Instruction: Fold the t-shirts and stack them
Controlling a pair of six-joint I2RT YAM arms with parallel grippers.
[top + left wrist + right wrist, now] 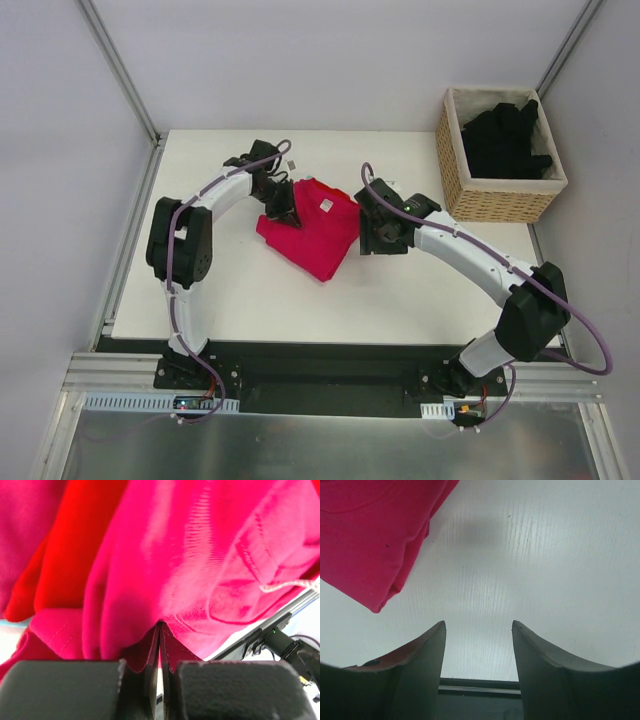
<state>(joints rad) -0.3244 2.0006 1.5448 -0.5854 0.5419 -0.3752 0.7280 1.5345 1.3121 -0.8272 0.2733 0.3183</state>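
Observation:
A magenta-pink t-shirt [312, 238] with a small white label [326, 205] lies partly folded in the middle of the white table [240, 295]. My left gripper [281, 207] is at its left edge. In the left wrist view the gripper [160, 632] is shut, pinching a fold of the pink cloth [200, 555], with a brighter red fold [65, 555] beside it. My right gripper [374, 236] stands just off the shirt's right edge. In the right wrist view the gripper [478, 626] is open over bare table, and the shirt's corner [365, 540] is at the upper left. Black t-shirts [505, 138] fill the basket.
A woven wicker basket [497, 201] stands at the table's back right corner. A small grey scrap [291, 163] lies on the table behind the left gripper. Grey walls and metal posts close in the table at the back and sides.

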